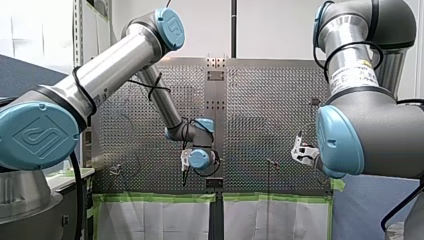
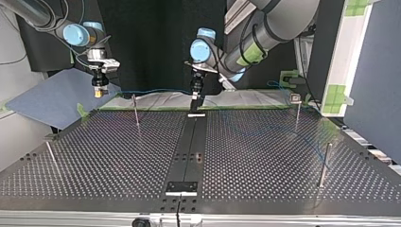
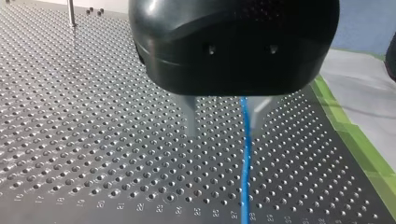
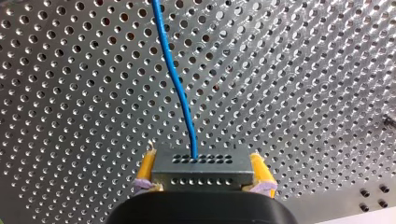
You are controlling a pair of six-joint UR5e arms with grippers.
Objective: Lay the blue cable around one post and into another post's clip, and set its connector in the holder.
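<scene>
My right pincer [image 4: 203,159] is squeezing the connector [image 4: 201,171]. My left pincer [image 3: 224,119] is standing open, the blue cable [image 3: 246,158] running through. Going slowly is best, I think.

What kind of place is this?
Probably a robotics lab bench: left arm and right arm over a perforated table with posts, handling a blue cable.

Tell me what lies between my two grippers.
In the top view, the thin blue cable spans from my right gripper to my left gripper, near a slim metal post.
</scene>
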